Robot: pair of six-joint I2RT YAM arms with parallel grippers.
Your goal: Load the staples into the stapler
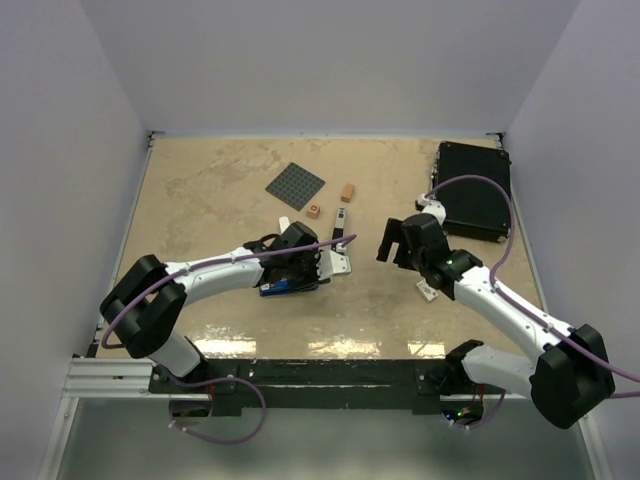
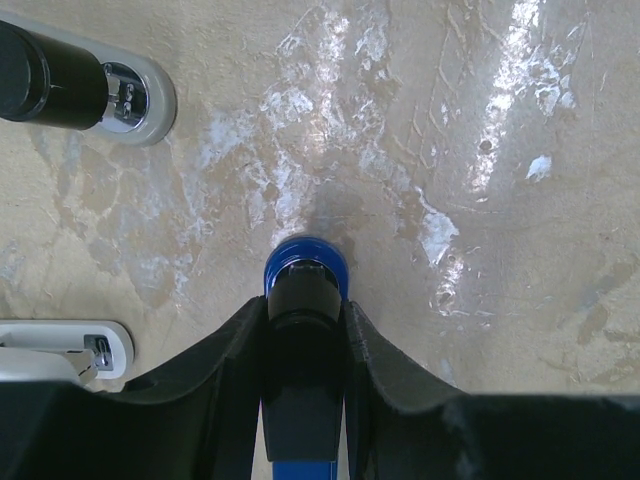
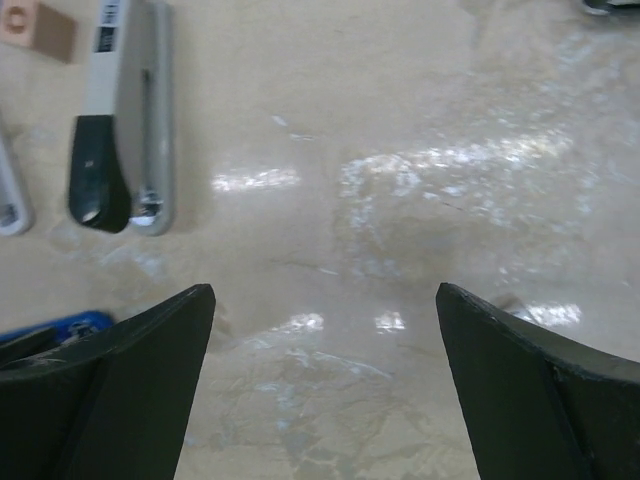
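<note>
Pinched stiff, slick blue stapler (image 2: 305,262) across its narrow sides in left tool (image 2: 305,320); right tool (image 3: 322,290) wide open, empty.

The loose stapler (image 1: 342,218) lies behind, right of the held stapler (image 1: 278,289).

You have no text you can actually read here. The grey stapler (image 3: 125,110) shows a small white patch with dark markings at its far end in the right wrist view, but they are too blurred to make out as letters or numbers.
</note>
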